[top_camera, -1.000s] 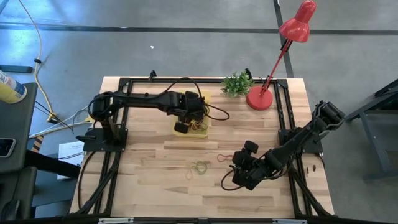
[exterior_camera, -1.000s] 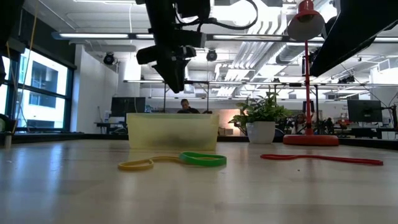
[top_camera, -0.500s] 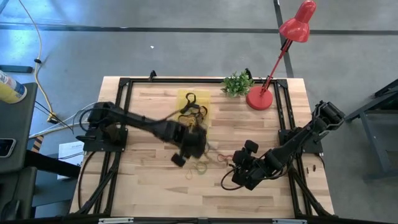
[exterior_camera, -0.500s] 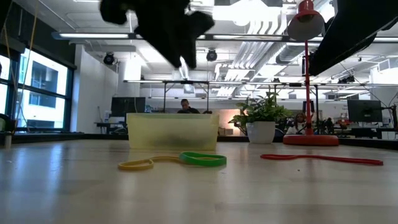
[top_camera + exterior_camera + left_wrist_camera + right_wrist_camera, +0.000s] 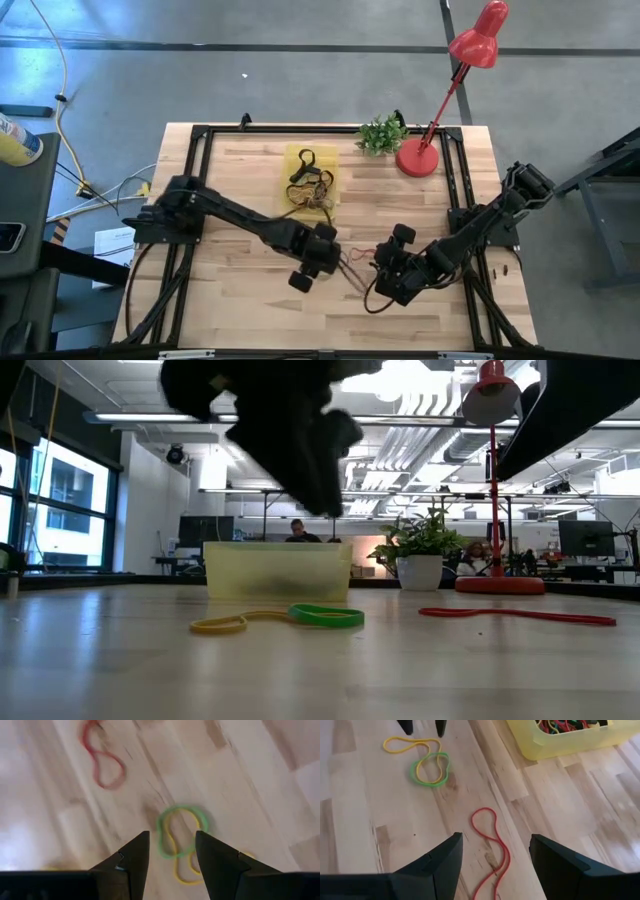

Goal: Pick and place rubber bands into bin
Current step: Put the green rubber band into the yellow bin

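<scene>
Hovering left gripper (image 5: 170, 851), jaws open, over green band (image 5: 179, 831); likely overlaps yellow band (image 5: 405, 743), so pinch green only. Right gripper (image 5: 495, 851) open, idle.

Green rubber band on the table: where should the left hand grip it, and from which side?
From straight above, on the free arc of the green rubber band, away from its overlap with the yellow band. It lies flat, and the open left hand hovers over it.
</scene>
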### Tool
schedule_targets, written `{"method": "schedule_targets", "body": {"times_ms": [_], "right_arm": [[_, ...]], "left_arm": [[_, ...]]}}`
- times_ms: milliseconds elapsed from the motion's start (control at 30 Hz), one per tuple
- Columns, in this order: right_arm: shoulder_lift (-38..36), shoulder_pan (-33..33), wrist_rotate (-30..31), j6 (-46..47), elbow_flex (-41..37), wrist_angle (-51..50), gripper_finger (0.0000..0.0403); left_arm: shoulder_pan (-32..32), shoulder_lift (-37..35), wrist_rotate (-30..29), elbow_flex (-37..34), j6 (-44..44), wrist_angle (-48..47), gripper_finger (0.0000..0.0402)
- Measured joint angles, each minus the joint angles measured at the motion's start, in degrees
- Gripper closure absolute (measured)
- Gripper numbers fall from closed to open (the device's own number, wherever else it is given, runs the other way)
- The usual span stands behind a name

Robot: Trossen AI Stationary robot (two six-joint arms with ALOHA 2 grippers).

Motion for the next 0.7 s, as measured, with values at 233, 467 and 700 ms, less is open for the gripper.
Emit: {"method": "schedule_targets", "body": {"times_ms": [233,467,700], "right_arm": [[0.0,1.0,-1.0,0.3,0.0,-0.2,0.0183],[0.0,1.9,-1.1,1.2,0.0,-0.7,0.0183],[0.0,1.9,-1.0,1.5,0.0,-0.8,0.0183]], "left_arm": [[0.0,4.9,-0.5,-0.1,-3.4,-0.9,0.0252],[0.5,7.6,-1.7,0.0,-7.0,-0.8,0.0277],[0.5,8.2,-1.5,0.0,-8.1,-0.8,0.0326]]}}
